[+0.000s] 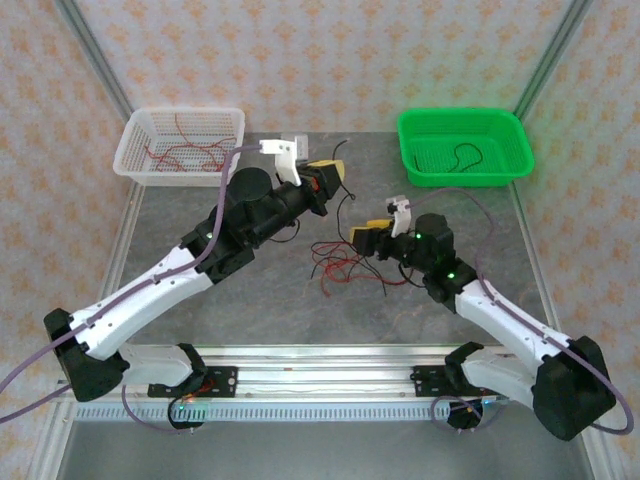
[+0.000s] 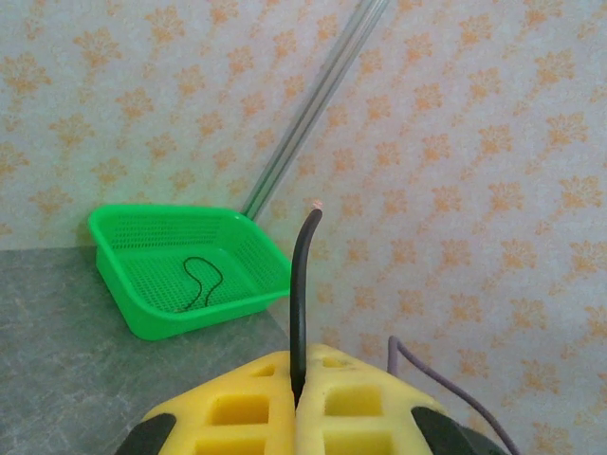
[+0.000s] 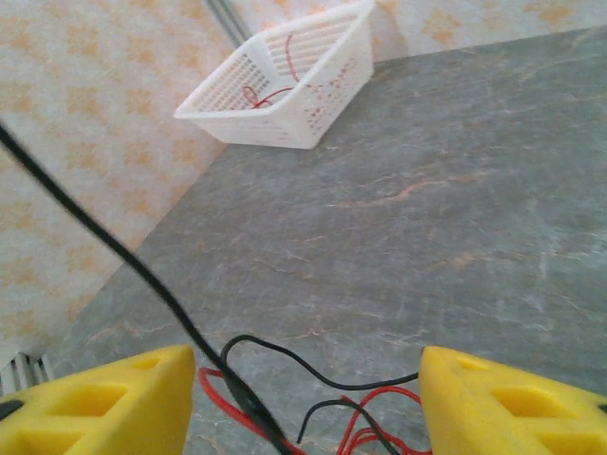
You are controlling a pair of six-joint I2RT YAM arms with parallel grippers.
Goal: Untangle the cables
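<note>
Tip: left pincer (image 2: pixel 297 403), clamped on a black cable (image 2: pixel 301 284), should lift slowly; open right pincer (image 3: pixel 308 398) could pin the snarl (image 1: pixel 343 265).

Desk (image 3: pixel 455 190): grey veined stone-look, matt. Green basket (image 2: pixel 142 318), white basket (image 3: pixel 313 123): perforated plastic, slight gloss. Cables (image 1: pixel 345 265): thin, smooth red and black sheathing. Left gripper (image 2: pixel 299 379), right gripper (image 3: pixel 305 379): yellow matt plastic.

Left arm (image 1: pixel 150 290) and right arm (image 1: pixel 500 320) wear white shells over black joints; purple-grey cables (image 2: pixel 441 384) run alongside; fingers (image 3: pixel 95 398) are yellow.
</note>
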